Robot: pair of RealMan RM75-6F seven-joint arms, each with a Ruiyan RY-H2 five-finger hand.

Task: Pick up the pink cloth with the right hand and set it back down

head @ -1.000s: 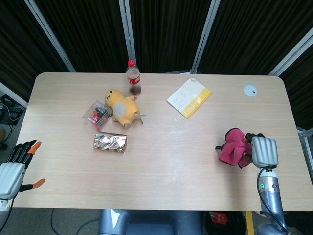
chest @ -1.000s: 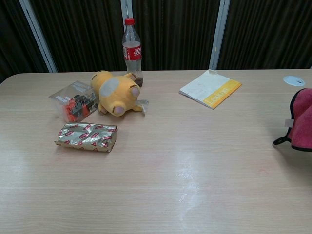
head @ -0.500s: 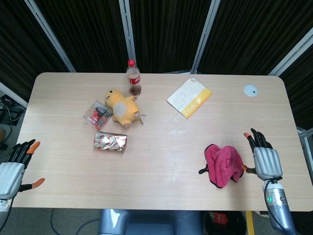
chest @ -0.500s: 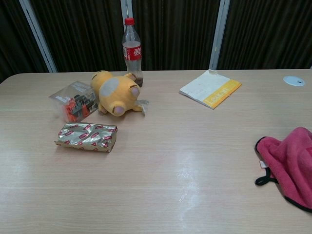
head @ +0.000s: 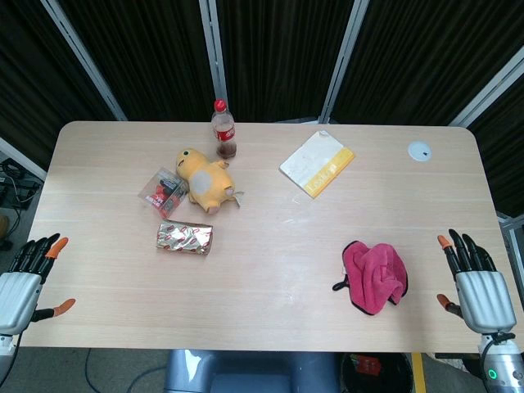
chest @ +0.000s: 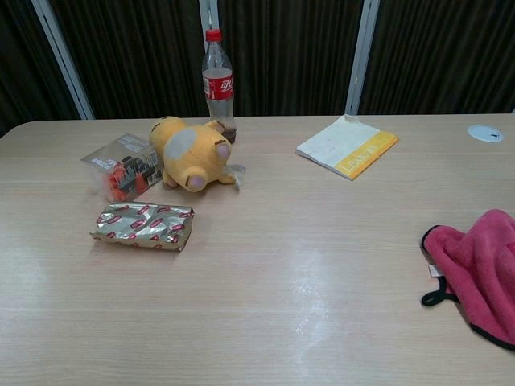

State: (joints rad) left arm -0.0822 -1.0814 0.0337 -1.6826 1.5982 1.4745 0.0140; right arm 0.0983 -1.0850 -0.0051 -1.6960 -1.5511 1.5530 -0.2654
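Note:
The pink cloth (head: 375,275) lies crumpled on the table near the front right, its black hem loop sticking out to the left; the chest view catches it (chest: 481,269) at the right edge. My right hand (head: 476,282) hovers to the right of the cloth, near the table's edge, fingers spread and holding nothing. Well apart at the front left corner, my left hand (head: 24,279) is open too, beside the table. Neither hand shows in the chest view.
A cola bottle (head: 223,129), a yellow plush toy (head: 205,179), a clear packet of snacks (head: 162,191) and a foil pack (head: 185,237) sit left of centre. A yellow-edged booklet (head: 317,163) and a small white disc (head: 420,151) lie toward the far right.
The right hand let go of the pink cloth, which dropped in a heap onto the table, then drew back to the right toward the table edge. The left hand stayed put.

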